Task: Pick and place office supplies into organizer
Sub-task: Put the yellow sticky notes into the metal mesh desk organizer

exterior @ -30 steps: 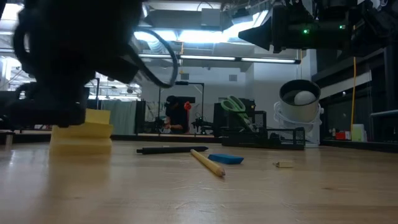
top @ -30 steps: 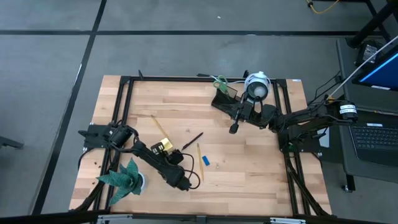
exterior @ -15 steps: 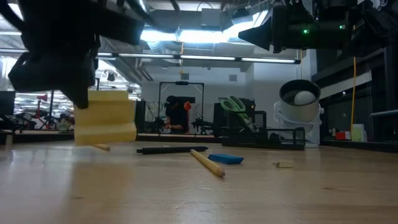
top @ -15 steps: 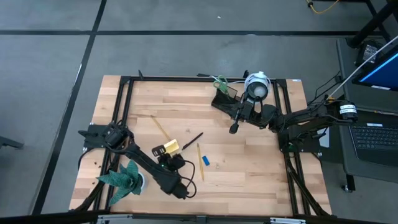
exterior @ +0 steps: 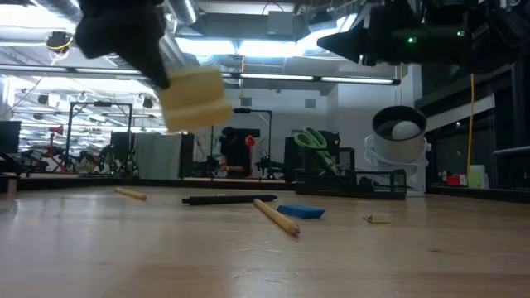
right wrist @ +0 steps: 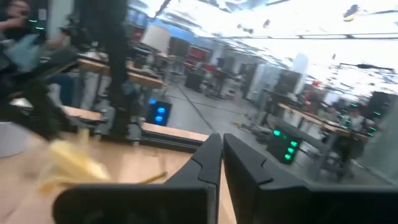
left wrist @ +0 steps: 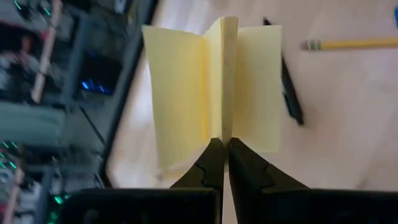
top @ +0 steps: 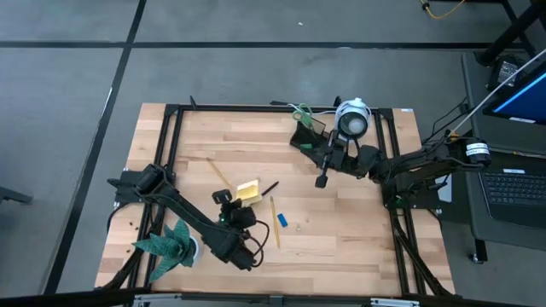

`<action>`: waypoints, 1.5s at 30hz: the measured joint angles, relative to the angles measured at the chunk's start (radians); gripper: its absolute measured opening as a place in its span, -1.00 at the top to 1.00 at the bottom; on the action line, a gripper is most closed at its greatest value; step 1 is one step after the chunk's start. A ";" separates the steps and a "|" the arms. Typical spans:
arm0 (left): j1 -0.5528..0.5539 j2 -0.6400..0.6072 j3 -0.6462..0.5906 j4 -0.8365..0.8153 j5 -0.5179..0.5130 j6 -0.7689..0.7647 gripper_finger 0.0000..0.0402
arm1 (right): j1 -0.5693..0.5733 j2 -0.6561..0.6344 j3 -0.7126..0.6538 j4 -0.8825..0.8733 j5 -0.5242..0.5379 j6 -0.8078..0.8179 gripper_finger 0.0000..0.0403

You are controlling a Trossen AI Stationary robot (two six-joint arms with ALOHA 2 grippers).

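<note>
My left gripper (left wrist: 222,155) is shut on the yellow sticky-note pad (left wrist: 211,87), which hangs in the air over the table's middle (top: 247,190) (exterior: 195,98). On the wood below lie the black pen (top: 266,189), a yellow pencil (top: 274,220), a second pencil (top: 220,175), the small blue block (top: 282,220) and a tiny piece (top: 298,228). The black organizer (top: 309,136) stands at the far edge, with the green-handled scissors (top: 300,112) upright in it. My right gripper (top: 322,179) hovers shut above the organizer and holds nothing. My left gripper pinches the pad between its two fingers at the middle of its nearest edge (left wrist: 222,132). Sheets fan out to both sides of the pinched part. The fingers come slanting down from the table's near left. The pad is lifted clear of the table and tilted.
A round white device (top: 351,119) stands right of the organizer. A green paper plant (top: 171,243) sits at the near left corner. A black frame (top: 171,109) runs round the tabletop. Bare wood lies between the loose supplies and the organizer.
My left gripper has risen and tipped its fingers upward, and the sticky-note pad has gone with it. The pad was on the wood and now hangs clear, a little farther toward the table's right and far side. My right gripper has kept still.
</note>
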 joint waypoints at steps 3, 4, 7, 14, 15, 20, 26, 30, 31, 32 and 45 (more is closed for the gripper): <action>0.020 -0.017 0.000 0.000 -0.067 0.089 0.98 | 0.023 0.000 0.046 -0.088 -0.014 -0.001 0.96; 0.029 -0.020 0.000 0.000 -0.087 0.116 0.98 | 0.032 0.000 0.070 -0.146 -0.015 -0.001 0.97; 0.057 -0.022 0.000 0.000 -0.139 0.193 0.98 | 0.065 0.000 0.164 -0.377 -0.015 0.003 0.95; 0.116 -0.022 0.000 0.000 -0.251 0.340 0.98 | 0.153 0.000 0.330 -0.802 0.003 0.015 0.89; 0.121 -0.022 0.000 0.000 -0.269 0.356 0.98 | 0.168 0.000 0.338 -0.819 0.022 0.015 0.90; 0.142 -0.022 0.000 0.000 -0.299 0.418 0.98 | 0.254 0.000 0.341 -0.861 0.115 -0.051 0.97; 0.154 -0.022 0.000 0.011 -0.326 0.466 0.98 | 0.327 0.003 0.341 -0.850 0.135 -0.102 0.91; 0.158 -0.022 0.000 0.074 -0.327 0.529 0.98 | 0.337 0.027 0.342 -0.840 0.135 -0.102 0.80; 0.160 -0.022 0.000 0.097 -0.326 0.558 0.98 | 0.336 0.036 0.342 -0.830 0.135 -0.103 0.77; 0.163 -0.022 0.000 0.126 -0.326 0.587 0.98 | 0.336 0.047 0.342 -0.819 0.136 -0.104 0.73; 0.219 -0.022 0.000 0.288 -0.301 0.778 0.98 | 0.329 0.127 0.342 -0.713 0.239 -0.215 0.35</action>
